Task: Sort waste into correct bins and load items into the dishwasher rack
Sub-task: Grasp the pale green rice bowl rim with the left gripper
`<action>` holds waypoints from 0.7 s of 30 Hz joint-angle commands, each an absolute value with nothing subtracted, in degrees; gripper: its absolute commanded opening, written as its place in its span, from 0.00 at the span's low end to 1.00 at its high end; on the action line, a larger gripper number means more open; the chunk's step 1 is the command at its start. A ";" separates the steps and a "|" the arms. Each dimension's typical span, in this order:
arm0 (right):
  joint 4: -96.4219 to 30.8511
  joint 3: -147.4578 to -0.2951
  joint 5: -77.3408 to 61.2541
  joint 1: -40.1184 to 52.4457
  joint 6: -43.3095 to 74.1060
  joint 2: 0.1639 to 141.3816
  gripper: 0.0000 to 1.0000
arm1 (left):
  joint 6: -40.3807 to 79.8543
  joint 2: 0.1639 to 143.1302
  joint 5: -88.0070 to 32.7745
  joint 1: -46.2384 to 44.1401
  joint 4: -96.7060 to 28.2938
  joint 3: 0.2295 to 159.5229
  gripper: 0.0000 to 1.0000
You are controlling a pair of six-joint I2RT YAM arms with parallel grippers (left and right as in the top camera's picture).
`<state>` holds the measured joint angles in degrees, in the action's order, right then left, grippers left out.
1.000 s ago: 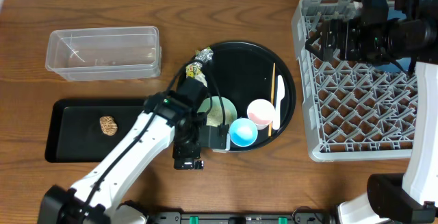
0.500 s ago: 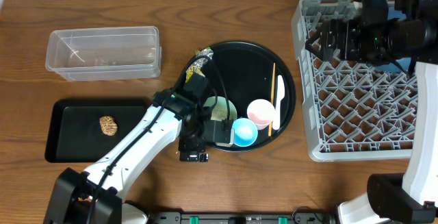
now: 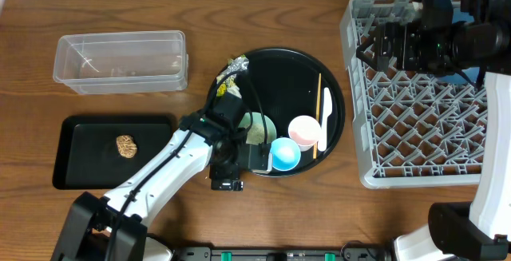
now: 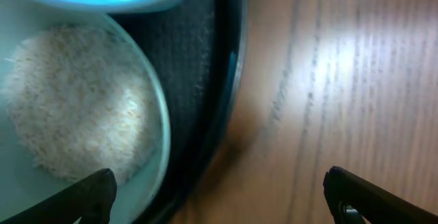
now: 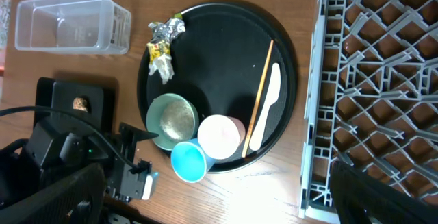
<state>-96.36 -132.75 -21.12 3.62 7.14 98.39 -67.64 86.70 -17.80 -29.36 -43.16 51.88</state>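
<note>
On the round black tray (image 3: 279, 77) sit a pale green bowl (image 3: 257, 128) holding rice (image 4: 68, 107), a light blue cup (image 3: 284, 154), a pink cup (image 3: 304, 130), a white knife (image 3: 326, 116) and chopsticks (image 3: 318, 109). Crumpled foil and a yellow wrapper (image 3: 231, 74) lie at its back left. My left gripper (image 3: 255, 160) is open low over the tray's front rim (image 4: 226, 107). One fingertip (image 4: 92, 195) is over the bowl, the other over the bare wood. My right gripper (image 3: 382, 47) hangs open above the grey rack (image 3: 415, 117), holding nothing.
A clear tub (image 3: 120, 61) stands at the back left. In front of it a shallow black rectangular tray (image 3: 80, 165) holds a brown lump (image 3: 126, 145). The rack fills the right side, right next to the round tray.
My left arm has edged right and a little further in, bringing its gripper closer to the bowl and the blue cup. The right arm has not moved.
</note>
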 commanded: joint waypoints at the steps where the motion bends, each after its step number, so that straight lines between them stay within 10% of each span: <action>1: -96.25 -132.64 -21.17 4.14 6.57 98.04 0.99 | -68.38 86.87 -17.89 -29.43 -41.71 51.59 0.98; 21: -96.27 -132.62 -21.17 4.10 6.57 98.15 0.99 | -68.36 91.20 -23.11 -29.43 -42.06 51.44 0.98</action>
